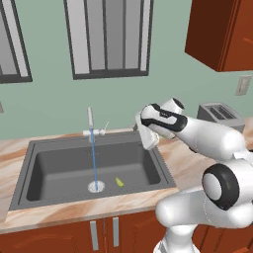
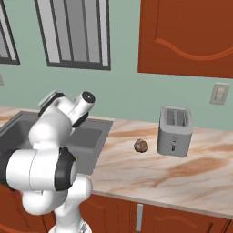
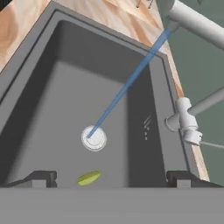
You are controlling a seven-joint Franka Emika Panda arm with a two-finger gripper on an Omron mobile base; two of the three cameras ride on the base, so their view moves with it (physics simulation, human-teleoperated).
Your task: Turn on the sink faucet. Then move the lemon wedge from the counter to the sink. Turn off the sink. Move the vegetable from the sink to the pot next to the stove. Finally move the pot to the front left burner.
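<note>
Water runs in a thin blue stream from the sink faucet (image 1: 91, 129) (image 3: 187, 123) down onto the round drain (image 1: 96, 186) (image 3: 93, 138) of the dark grey sink (image 1: 49, 163) (image 3: 52, 87). The small yellow-green lemon wedge (image 1: 119, 182) (image 3: 89, 178) lies on the sink floor just right of the drain. My gripper (image 3: 112, 179) hangs open high over the right part of the basin, looking down into it, with nothing between its fingertips (image 3: 41, 178). The pot and the stove are out of view.
The marbled counter (image 1: 185, 165) (image 2: 150, 168) runs right of the sink. On it are a brown roundish lump (image 2: 141, 145) and a silver toaster (image 1: 220, 114) (image 2: 174, 131). Wall cabinets hang above; a window sits behind the faucet.
</note>
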